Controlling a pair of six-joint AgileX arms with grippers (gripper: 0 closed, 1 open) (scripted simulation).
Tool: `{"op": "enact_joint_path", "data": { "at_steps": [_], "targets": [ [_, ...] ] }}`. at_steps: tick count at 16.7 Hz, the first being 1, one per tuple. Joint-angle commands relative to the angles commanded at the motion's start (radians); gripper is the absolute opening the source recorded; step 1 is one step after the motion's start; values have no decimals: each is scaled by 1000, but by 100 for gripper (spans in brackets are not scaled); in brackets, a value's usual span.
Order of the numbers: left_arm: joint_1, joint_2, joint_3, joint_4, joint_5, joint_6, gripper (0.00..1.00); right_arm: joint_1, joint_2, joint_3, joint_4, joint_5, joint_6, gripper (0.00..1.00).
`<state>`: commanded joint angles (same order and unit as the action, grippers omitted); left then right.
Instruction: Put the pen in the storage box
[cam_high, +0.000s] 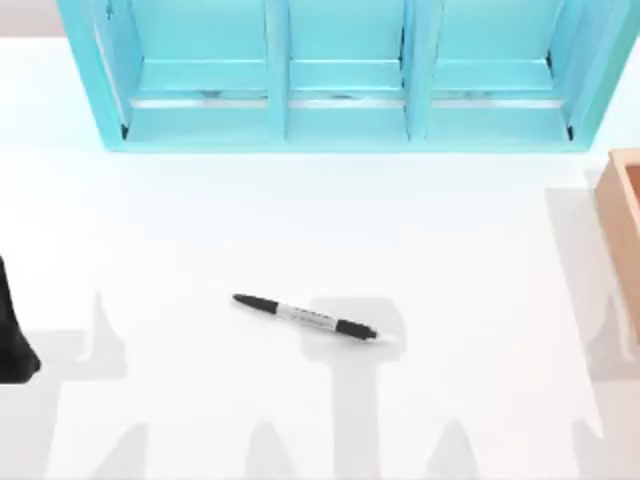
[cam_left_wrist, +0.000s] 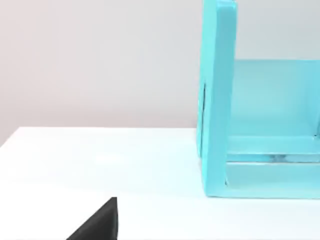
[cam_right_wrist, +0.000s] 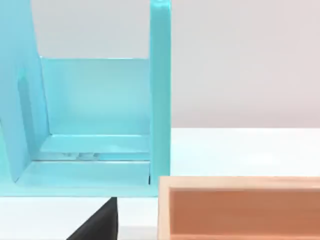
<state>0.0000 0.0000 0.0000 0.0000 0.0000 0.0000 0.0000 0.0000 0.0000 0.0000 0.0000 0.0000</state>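
Nearest the table's front edge, the pen (cam_high: 305, 317) lies flat, its long axis running nearly left to right, tip toward the left. Left arm (cam_high: 15, 330) is parked at the left edge; I cannot tell its fingers' state. Farther right sits the storage box (cam_high: 622, 215), wooden, well apart. Behind stands a turquoise shelf (cam_high: 340, 130).

Turquoise 3-bay shelf (cam_high: 345, 90) at the white table's (cam_high: 180, 230) far edge.
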Motion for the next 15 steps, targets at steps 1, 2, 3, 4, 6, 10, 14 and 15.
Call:
{"op": "enact_joint_path", "data": {
  "at_steps": [1, 2, 3, 4, 6, 10, 14, 15],
  "targets": [
    [0, 0, 0, 0, 0, 0, 100, 0, 0, 0, 0, 0, 0, 100],
    [0, 0, 0, 0, 0, 0, 100, 0, 0, 0, 0, 0, 0, 100],
    [0, 0, 0, 0, 0, 0, 100, 3, 7, 6, -4, -1, -1, 100],
    [0, 0, 0, 0, 0, 0, 100, 10, 20, 17, -11, -4, -2, 100],
    [0, 0, 0, 0, 0, 0, 100, 36, 75, 63, -44, -12, -10, 100],
    [0, 0, 0, 0, 0, 0, 100, 116, 274, 223, -162, -28, -42, 100],
    [0, 0, 0, 0, 0, 0, 100, 218, 570, 454, -342, -35, -94, 100],
    [0, 0, 0, 0, 0, 0, 100, 246, 655, 519, -395, -36, -110, 100]
  ]
}}
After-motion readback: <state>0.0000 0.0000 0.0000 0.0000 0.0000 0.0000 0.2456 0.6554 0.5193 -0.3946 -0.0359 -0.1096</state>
